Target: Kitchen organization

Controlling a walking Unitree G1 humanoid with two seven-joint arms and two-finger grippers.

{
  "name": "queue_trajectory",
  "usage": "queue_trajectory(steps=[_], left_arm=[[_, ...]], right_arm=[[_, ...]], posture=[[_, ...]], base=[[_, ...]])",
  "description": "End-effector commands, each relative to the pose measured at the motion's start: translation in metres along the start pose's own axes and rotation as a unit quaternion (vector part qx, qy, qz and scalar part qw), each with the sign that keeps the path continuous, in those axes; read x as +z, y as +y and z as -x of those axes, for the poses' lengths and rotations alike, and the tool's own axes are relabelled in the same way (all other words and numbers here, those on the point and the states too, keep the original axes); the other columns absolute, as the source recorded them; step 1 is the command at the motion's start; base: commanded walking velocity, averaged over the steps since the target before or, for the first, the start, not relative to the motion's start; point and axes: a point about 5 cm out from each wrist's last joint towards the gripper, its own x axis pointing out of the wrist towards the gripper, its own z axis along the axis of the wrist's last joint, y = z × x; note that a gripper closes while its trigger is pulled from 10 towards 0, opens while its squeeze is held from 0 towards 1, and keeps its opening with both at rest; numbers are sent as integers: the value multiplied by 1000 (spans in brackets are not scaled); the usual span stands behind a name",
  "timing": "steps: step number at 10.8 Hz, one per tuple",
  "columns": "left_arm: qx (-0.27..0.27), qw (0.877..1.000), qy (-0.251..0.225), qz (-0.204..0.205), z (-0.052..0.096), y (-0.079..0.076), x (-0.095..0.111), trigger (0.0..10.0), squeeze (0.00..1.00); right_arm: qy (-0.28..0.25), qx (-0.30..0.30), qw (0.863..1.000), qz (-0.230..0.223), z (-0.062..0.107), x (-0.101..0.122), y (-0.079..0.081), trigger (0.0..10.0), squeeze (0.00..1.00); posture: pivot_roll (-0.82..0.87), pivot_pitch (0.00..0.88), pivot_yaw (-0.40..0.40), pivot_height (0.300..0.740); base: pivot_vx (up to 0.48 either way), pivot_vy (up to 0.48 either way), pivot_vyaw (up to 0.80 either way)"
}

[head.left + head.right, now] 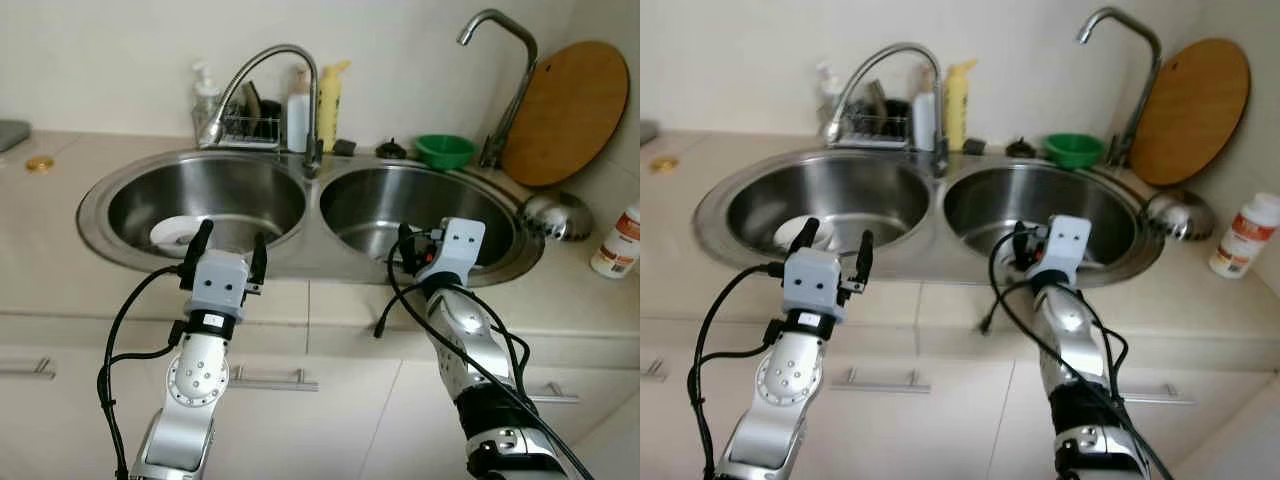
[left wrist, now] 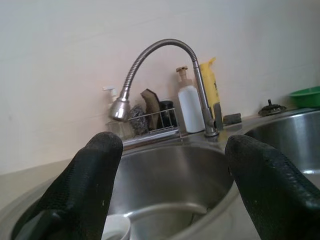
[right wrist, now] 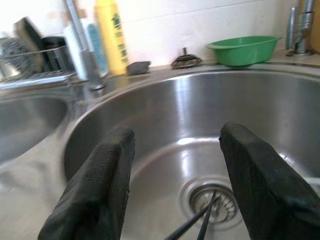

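**Both arms poised at the double sink, nothing yet in hand**

Nearest to me, the two silver arms rise in front of the cabinet doors; the left gripper [image 1: 231,240] stands at the front rim of the left basin [image 1: 270,195], fingers spread wide and empty, aimed towards the tap and wall, above the white dish [image 1: 172,232] lying on that basin's floor; I take that dish for the thing to be tidied, and the open fingers look like readiness for a reach down to it; the right gripper [image 3: 172,175] hangs over the front edge of the right basin [image 1: 385,195], its fingers also wide apart with nothing between them, looking onto the drain [image 3: 212,202]; that basin looks bare apart from the drain, so this arm seems merely parked; behind the basins, the gooseneck tap [image 1: 270,60] arches over the divide, beside a wire rack [image 1: 250,128] of scrubbers, a white pump bottle [image 1: 298,118] and a yellow bottle [image 1: 330,98], kept within reach of the water; further right sit a green bowl [image 1: 445,150], a second tall tap [image 1: 505,70], a round wooden board [image 1: 568,110] leaning on the wall, presumably to dry, and a steel bowl [image 1: 555,215] near a white bottle [image 1: 620,240]; the counter [image 1: 60,215] is pale beige stone; the wall behind is plain and cream.
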Motion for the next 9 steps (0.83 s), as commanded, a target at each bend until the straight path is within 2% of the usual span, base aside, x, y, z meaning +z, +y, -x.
queue_trajectory(steps=[1,5,7,9], left_arm=[[-2,1000,1,4,-1,-1,0,10000,0],[0,1000,3,7,-1,0,-1,10000,0],[6,1000,10,16,-1,2,-3,10000,0],[8,999,15,29,0,2,-4,10000,0]], right_arm=[[-8,-2,1000,5,2,2,-2,10000,0],[-11,-3,1000,19,5,1,-3,10000,0],[-8,-2,1000,16,6,0,-3,10000,0],[-5,-2,1000,11,8,-2,-3,10000,0]], posture=[[46,0,-44,740],[43,0,-44,740],[44,0,-47,740],[44,0,-48,740]], base=[[-285,0,0],[-287,0,0],[0,0,0],[0,433,-800]])
